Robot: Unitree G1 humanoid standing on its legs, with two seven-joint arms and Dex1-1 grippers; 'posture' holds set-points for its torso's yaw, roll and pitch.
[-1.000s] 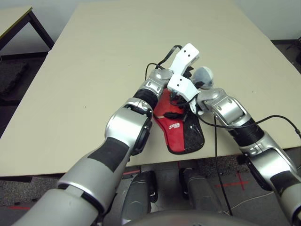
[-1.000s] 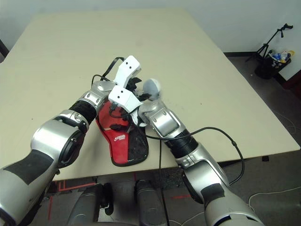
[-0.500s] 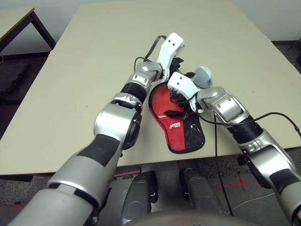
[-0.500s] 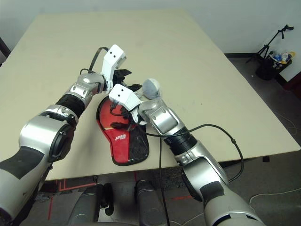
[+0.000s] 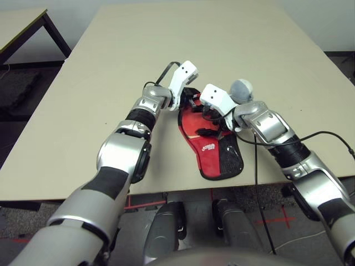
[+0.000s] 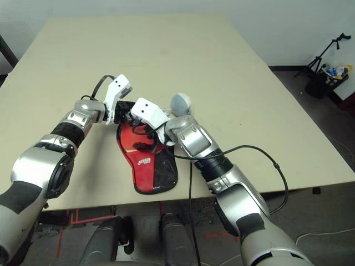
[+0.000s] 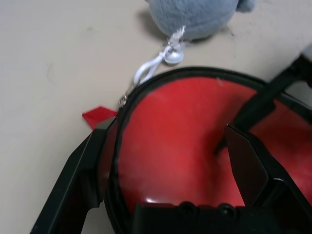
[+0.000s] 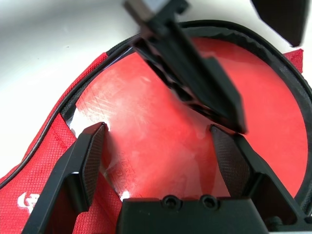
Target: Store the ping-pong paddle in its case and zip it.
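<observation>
Case [image 5: 213,155]: paddle-shaped soft pouch, red with white logo, black trim and mesh panel; lay flat near the table's front edge, round end unzipped, pale fluffy pom-pom [image 5: 241,88] beside it on its cord. Ping-pong paddle [image 8: 195,122]: red rubber face exposed inside the case's open round end.

Left pincer [image 7: 165,170] spread wide — right pincer [image 8: 163,146] likewise.

Red case [image 5: 213,158] with white logo, black mesh; grey pom-pom [image 5: 241,88].
</observation>
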